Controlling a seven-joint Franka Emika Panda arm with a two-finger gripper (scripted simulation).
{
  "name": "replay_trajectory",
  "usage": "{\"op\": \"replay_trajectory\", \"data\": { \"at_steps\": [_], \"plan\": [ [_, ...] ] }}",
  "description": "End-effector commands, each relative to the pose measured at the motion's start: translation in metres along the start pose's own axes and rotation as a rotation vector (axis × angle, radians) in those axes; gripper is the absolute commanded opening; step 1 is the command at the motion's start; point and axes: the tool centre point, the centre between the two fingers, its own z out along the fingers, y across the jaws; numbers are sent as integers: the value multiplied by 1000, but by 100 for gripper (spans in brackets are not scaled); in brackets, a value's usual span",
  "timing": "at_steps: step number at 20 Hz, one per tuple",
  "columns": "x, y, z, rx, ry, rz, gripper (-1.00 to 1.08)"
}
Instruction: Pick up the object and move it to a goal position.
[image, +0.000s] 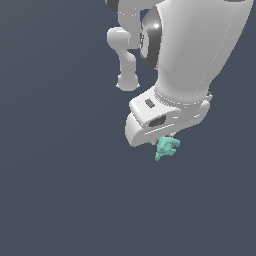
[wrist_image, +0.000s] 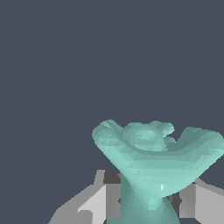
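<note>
Between your gripper's (wrist_image: 146, 201) fingers (wrist_image: 113, 200) sits the teal object (wrist_image: 151, 162), clamped at its narrow stem, its lobed top spreading just beyond the fingertips, under the white arm (image: 195, 50).

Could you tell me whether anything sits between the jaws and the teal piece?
No. The teal piece sits directly between the jaws of the gripper, with nothing visible intervening. No goal marker appears in either view.

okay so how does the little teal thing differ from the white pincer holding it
Color: the object is teal-green; the pincer is white and grey.
Size: the object is tiny in the exterior view; the pincer is far bulkier.
Shape: the object is knobbly with lobes; the pincer has smooth, flat-sided fingers.
They touch, the pincer clamping the object.
</note>
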Motion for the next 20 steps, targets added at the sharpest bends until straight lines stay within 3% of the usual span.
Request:
{"op": "replay_trajectory", "data": {
  "at_steps": [1,9,20],
  "plan": [
    [3,3,-16,0,-1,0,-100],
    [11,9,-45,0,-1,0,-100],
    [14,12,-56,-1,-1,0,-100]
  ]
}}
